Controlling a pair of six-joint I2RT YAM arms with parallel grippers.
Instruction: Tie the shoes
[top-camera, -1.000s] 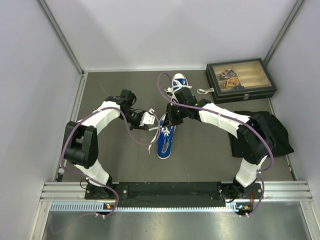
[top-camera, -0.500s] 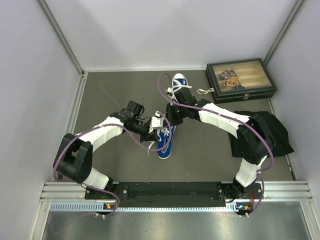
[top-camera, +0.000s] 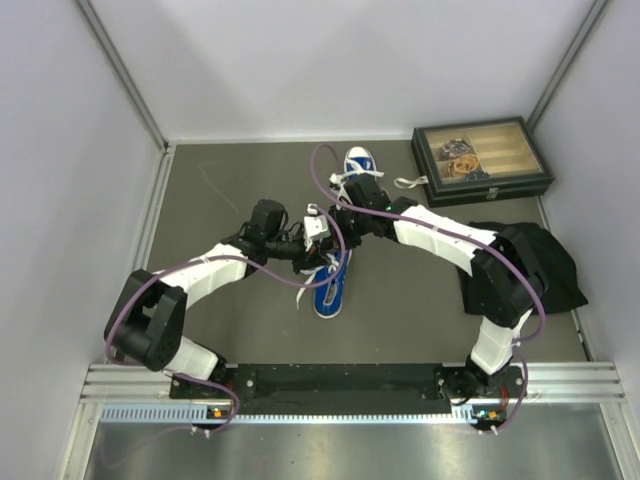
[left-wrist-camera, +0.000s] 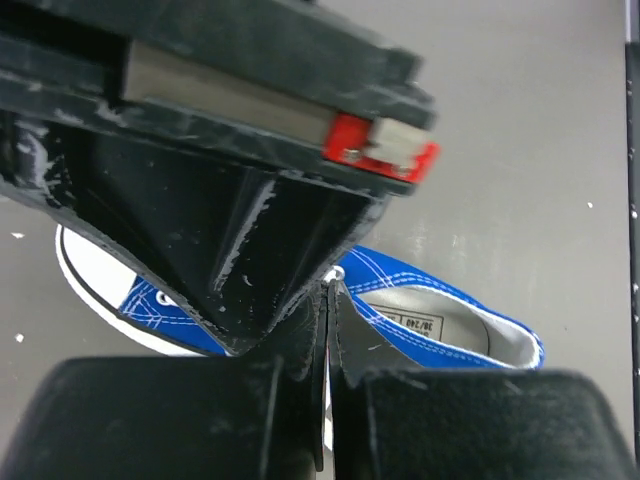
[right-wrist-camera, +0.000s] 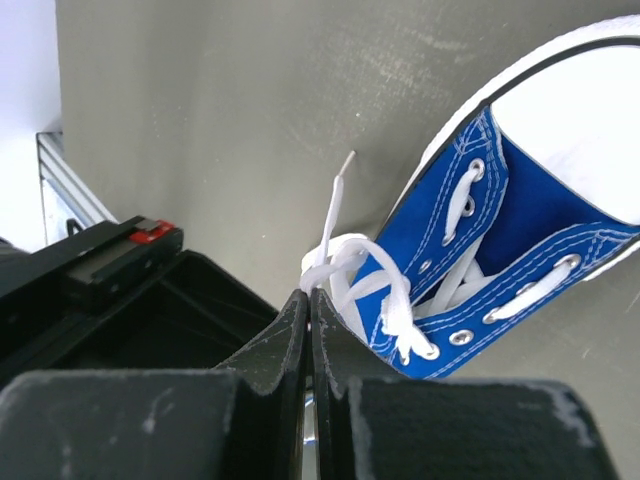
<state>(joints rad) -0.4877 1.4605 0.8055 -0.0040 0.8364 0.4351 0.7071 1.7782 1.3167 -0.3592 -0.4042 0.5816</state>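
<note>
One blue sneaker (top-camera: 329, 287) lies mid-table with its heel toward me. The second sneaker (top-camera: 358, 162) lies at the back, partly hidden by the right arm. My left gripper (top-camera: 318, 226) and right gripper (top-camera: 341, 222) meet just above the near sneaker's lacing. In the right wrist view my right gripper (right-wrist-camera: 309, 292) is shut on a bunched white lace (right-wrist-camera: 345, 262) of the sneaker (right-wrist-camera: 500, 250). In the left wrist view my left gripper (left-wrist-camera: 328, 290) is shut with a thin white strip of lace (left-wrist-camera: 326, 438) between its fingers, above the sneaker's opening (left-wrist-camera: 440, 320).
A dark glass-lidded box (top-camera: 481, 160) stands at the back right. A black cloth (top-camera: 535, 262) lies by the right wall. A metal rail (top-camera: 350, 382) runs along the near edge. White walls close in both sides and the back.
My left arm has swung right and its gripper has come up beside the right gripper over the near sneaker. The right gripper has stayed almost in place.
</note>
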